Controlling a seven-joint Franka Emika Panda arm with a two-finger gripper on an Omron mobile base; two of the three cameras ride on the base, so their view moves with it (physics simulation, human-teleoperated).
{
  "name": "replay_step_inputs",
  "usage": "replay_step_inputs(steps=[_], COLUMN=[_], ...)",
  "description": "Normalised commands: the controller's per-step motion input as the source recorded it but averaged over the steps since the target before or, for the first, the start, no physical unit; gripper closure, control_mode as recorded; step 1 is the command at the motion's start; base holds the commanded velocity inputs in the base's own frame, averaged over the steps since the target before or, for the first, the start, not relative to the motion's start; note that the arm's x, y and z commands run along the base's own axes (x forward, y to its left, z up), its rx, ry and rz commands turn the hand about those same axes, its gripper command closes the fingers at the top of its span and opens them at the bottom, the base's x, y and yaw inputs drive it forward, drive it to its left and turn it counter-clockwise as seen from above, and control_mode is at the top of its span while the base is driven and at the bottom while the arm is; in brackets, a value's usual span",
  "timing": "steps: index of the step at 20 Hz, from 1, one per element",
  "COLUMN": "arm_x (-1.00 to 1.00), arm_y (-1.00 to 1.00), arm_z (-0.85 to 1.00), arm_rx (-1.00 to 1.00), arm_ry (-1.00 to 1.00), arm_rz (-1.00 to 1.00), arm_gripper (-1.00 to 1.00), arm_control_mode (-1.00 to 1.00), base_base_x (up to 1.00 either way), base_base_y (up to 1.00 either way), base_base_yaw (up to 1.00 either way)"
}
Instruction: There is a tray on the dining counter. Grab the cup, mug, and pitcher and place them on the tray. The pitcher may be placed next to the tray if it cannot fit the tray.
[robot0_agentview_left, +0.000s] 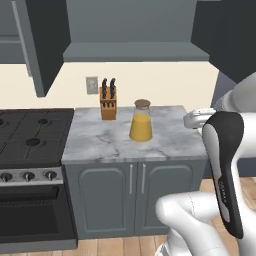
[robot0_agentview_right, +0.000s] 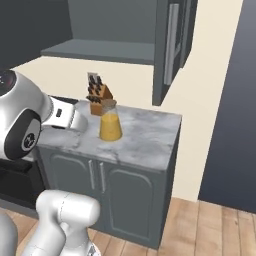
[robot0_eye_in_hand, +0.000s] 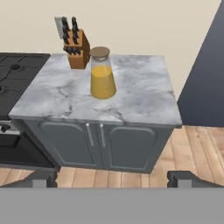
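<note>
Grey cabinets and a cream wall back my left base view, where the marble-topped cabinet counter (robot0_agentview_left: 100, 142) runs across the middle of the frame beside the black stove (robot0_agentview_left: 30, 135) at the left; the pitcher (robot0_agentview_left: 141, 121) stands upright at centre, just right of the knife block (robot0_agentview_left: 108, 102), and my own arm fills the lower right, so I cannot point to my pincer from this side. From the right base view the pitcher (robot0_agentview_right: 110, 121) sits left of centre on the same top, the knife block (robot0_agentview_right: 97, 97) close behind it, and my arm crowds the left edge just beside it. Through the hand view the pitcher (robot0_eye_in_hand: 102, 74) is in the upper middle, well above my fingertips (robot0_eye_in_hand: 183, 178), which rise far apart at the bottom corners: my pincer (robot0_eye_in_hand: 111, 181) is spread wide and holds nothing. I judge the risks as these: the carafe is conical and glassy, so a grip taken high on the taper could slide upward and tip it; a sloppy approach could nudge it against the knife block; and closing off-centre could knock it over and spill the orange liquid.
</note>
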Motion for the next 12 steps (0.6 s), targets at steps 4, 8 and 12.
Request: replay_step_inputs(steps=[4, 8, 12], arm_x=[0.00, 0.00, 0.00], arm_y=[0.00, 0.00, 0.00], arm_z=[0.00, 0.00, 0.00], arm_rx=[0.00, 0.00, 0.00], arm_ry=[0.00, 0.00, 0.00], arm_rz=[0.00, 0.00, 0.00], arm_gripper=[-1.00, -1.00, -1.00], arm_control_mode=[1.00, 1.00, 1.00], base_base_x=[0.52, 0.46, 0.43], base_base_y=[0.00, 0.00, -0.01], base_base_yaw=[0.04, 0.14, 0.16])
